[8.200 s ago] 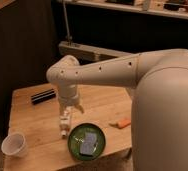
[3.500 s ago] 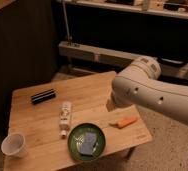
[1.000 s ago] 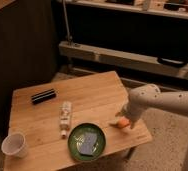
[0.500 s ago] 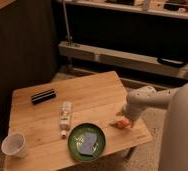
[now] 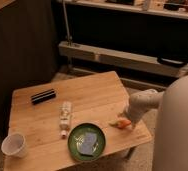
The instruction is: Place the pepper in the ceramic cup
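Note:
The orange-red pepper (image 5: pixel 120 122) lies on the wooden table (image 5: pixel 87 95) near its right front edge, just right of the green plate. My gripper (image 5: pixel 125 121) is down at the pepper, at the end of the pale arm that reaches in from the right; the arm covers part of it. The white ceramic cup (image 5: pixel 14 144) stands upright at the table's front left corner, far from the gripper.
A green round plate (image 5: pixel 87 141) with a pale blue-grey item on it sits at the front middle. A white bottle-like tube (image 5: pixel 65 117) lies left of the plate. A black flat object (image 5: pixel 43 96) lies at the back left. A metal shelf rack stands behind the table.
The arm swung from the table's left over to its right side and came down onto the pepper. In the last second the gripper settled lower and closer on the pepper.

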Robot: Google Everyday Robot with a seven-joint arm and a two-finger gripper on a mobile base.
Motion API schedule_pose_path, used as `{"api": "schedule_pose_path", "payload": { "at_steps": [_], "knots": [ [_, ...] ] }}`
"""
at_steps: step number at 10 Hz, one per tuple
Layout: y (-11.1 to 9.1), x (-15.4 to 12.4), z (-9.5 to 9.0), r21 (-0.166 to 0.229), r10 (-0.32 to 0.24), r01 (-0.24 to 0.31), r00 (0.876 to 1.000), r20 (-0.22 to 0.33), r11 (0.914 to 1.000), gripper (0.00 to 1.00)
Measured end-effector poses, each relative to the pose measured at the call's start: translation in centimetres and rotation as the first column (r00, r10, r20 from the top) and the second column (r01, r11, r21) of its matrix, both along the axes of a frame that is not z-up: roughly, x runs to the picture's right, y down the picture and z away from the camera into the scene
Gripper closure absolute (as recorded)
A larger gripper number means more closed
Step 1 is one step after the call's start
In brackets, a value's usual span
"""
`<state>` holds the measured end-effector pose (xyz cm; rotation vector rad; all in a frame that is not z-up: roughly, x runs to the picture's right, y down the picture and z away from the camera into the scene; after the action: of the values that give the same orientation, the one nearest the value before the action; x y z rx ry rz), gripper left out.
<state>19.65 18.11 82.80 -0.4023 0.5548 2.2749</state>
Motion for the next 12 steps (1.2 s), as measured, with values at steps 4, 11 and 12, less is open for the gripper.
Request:
{"api": "schedule_pose_path", "payload": {
  "at_steps": [4,11,12],
  "knots": [
    [0.7,-0.4,1.2,-0.026,0.008,-0.007,1.000,0.023,0.9996,0.35],
    [0.6,-1.0,2.5,-0.074,-0.015,0.017,0.999,0.030,0.9971,0.61],
    [0.5,-1.3,2.7,-0.077,-0.020,0.023,0.999,0.037,0.9968,0.69]
  ]
}}
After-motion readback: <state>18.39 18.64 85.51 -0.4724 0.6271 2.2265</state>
